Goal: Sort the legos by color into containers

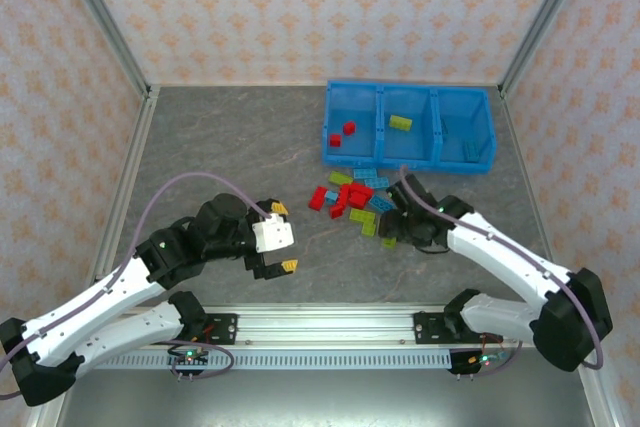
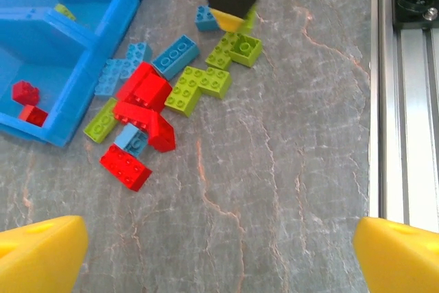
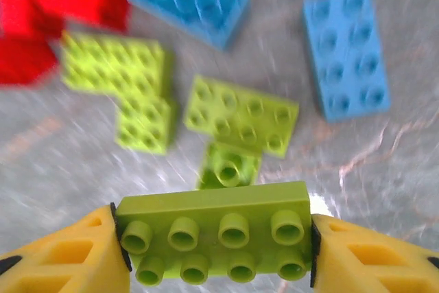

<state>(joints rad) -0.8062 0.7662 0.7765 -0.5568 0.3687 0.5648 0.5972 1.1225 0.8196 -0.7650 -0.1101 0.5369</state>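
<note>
Legos point(image 1: 352, 202), small plastic bricks in red, yellow-green and light blue, lie in a loose heap on the grey stone-look table point(image 1: 230, 147), near the middle of the top view. One of them, a long yellow-green brick point(image 3: 214, 228) with eight bumps, is at the bottom of the right wrist view. The right claw point(image 3: 216, 243) pinches it by its two short ends, with a yellow finger point(image 3: 62, 259) on each side and the bumps facing up. It is off the table.

I think this brick is very light and hard. It should not bend or break. Its sides are smooth, so it could slip or twist if the pinch is weak. The flat ends look like a good place to hold it. The bumpy top does not.

A bright blue plastic bin point(image 1: 400, 162) with three square boxes in a row sits at the upper right of the top view. Its left box holds two red bricks point(image 1: 343, 133). Its middle box holds one yellow-green brick point(image 1: 400, 123), so the pinched one likely goes there.

The left claw point(image 1: 284, 237) is at the lower left of the heap, well apart from it. Its fingers are spread wide and hold nothing.
</note>
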